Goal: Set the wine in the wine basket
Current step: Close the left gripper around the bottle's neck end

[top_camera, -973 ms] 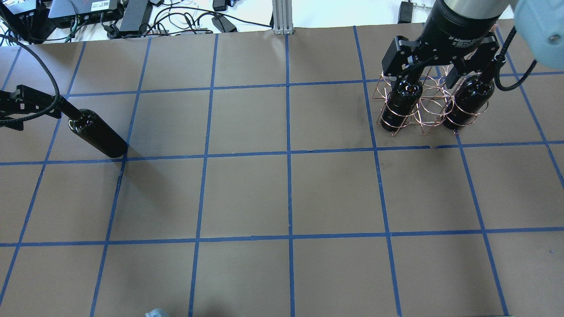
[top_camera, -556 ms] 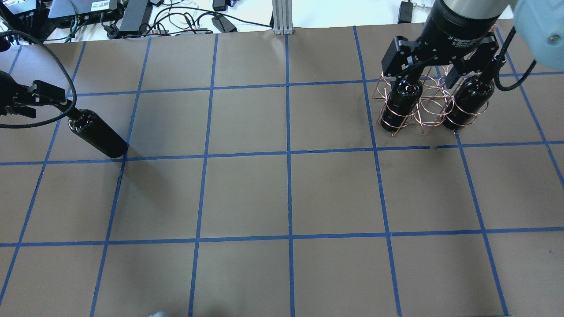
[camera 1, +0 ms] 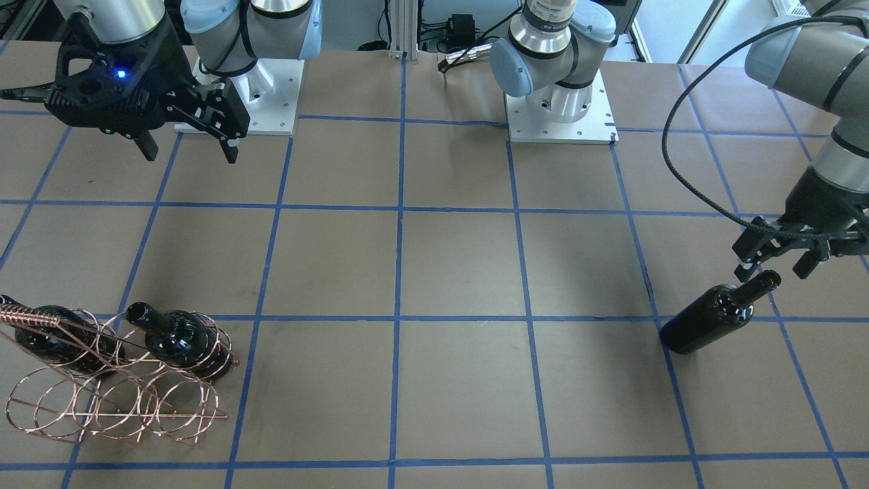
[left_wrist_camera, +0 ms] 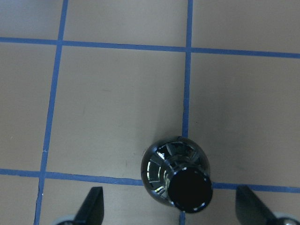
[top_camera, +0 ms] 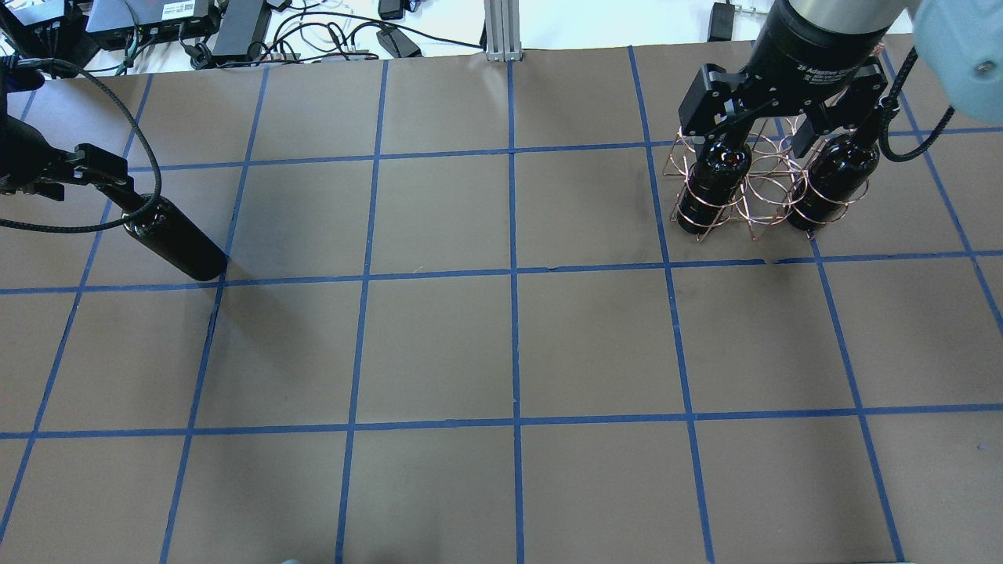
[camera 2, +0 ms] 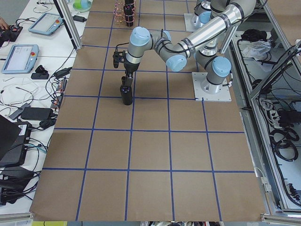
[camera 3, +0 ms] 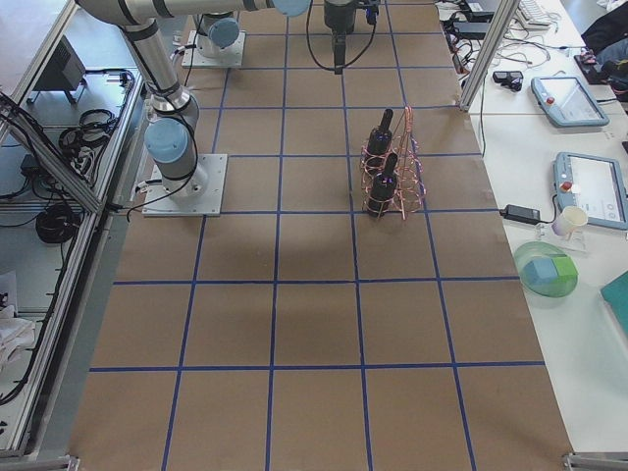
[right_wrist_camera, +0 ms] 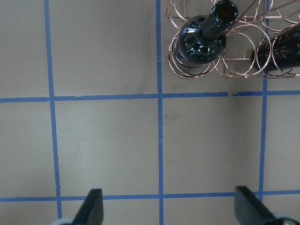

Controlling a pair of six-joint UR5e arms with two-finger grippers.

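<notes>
A near-black wine bottle (top_camera: 176,251) stands upright at the table's left; it also shows in the front view (camera 1: 709,322) and the left side view (camera 2: 126,93). My left gripper (top_camera: 110,184) (camera 1: 774,265) is open at the top of its neck. In the left wrist view the bottle's mouth (left_wrist_camera: 190,190) lies between the spread fingers (left_wrist_camera: 93,206). The copper wire wine basket (top_camera: 764,192) (camera 1: 102,404) holds two more bottles (top_camera: 715,184) (top_camera: 834,180). My right gripper (top_camera: 752,129) (camera 1: 190,153) is open and empty, high above the basket.
Brown table with a blue tape grid. Cables and boxes (top_camera: 188,23) lie beyond the far edge. The arm bases (camera 1: 560,102) stand at the robot's side. The basket's coiled handle (camera 1: 27,316) sticks up beside its bottles.
My left gripper has moved from beside the bottle's neck to over it, so the neck is now covered in the overhead view. The right arm, basket and bottles have not moved.
</notes>
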